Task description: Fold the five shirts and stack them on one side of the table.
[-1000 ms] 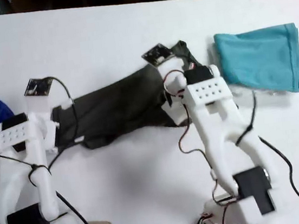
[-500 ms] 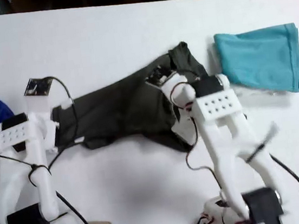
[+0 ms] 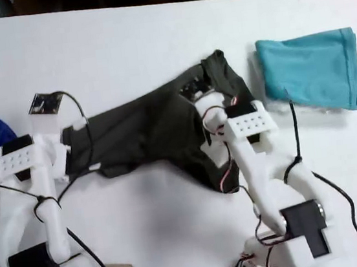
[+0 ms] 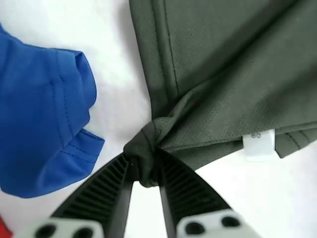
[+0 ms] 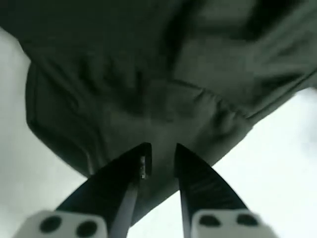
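Fabric of the dark shirt (image 3: pixel 139 128) sits bunched in my left pincer (image 4: pixel 143 171), clamped tight — my right pincer (image 5: pixel 161 153) hangs open over its other end, near the folded teal shirt (image 3: pixel 311 71).

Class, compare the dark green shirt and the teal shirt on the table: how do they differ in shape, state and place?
The dark green shirt lies spread out and rumpled; the teal shirt is folded into a neat rectangle. The dark green shirt sits mid-table; the teal shirt sits towards the right side. The left gripper pinches a corner of the dark green shirt; the teal shirt lies free. Both rest on the white table.
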You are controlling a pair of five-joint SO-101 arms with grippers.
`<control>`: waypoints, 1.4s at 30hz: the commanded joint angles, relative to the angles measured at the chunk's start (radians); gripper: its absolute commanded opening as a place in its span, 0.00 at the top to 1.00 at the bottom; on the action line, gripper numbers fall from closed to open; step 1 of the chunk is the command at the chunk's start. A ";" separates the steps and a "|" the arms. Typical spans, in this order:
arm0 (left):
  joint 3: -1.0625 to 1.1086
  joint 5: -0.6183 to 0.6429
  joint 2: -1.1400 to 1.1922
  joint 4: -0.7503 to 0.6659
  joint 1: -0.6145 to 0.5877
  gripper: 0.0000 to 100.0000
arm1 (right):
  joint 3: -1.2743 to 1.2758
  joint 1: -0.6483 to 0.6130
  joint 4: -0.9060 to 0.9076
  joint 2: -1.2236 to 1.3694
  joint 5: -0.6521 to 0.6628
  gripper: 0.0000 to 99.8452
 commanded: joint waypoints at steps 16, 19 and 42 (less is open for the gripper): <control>-0.007 0.011 -0.037 -0.011 -0.008 0.98 | -0.052 0.039 0.242 -0.125 -0.100 0.87; -0.007 0.014 -0.037 -0.011 -0.008 0.98 | -0.026 0.056 0.252 -0.096 -0.107 0.76; -0.005 0.014 -0.037 -0.014 -0.008 0.98 | -0.083 -0.027 0.147 0.220 -0.115 0.73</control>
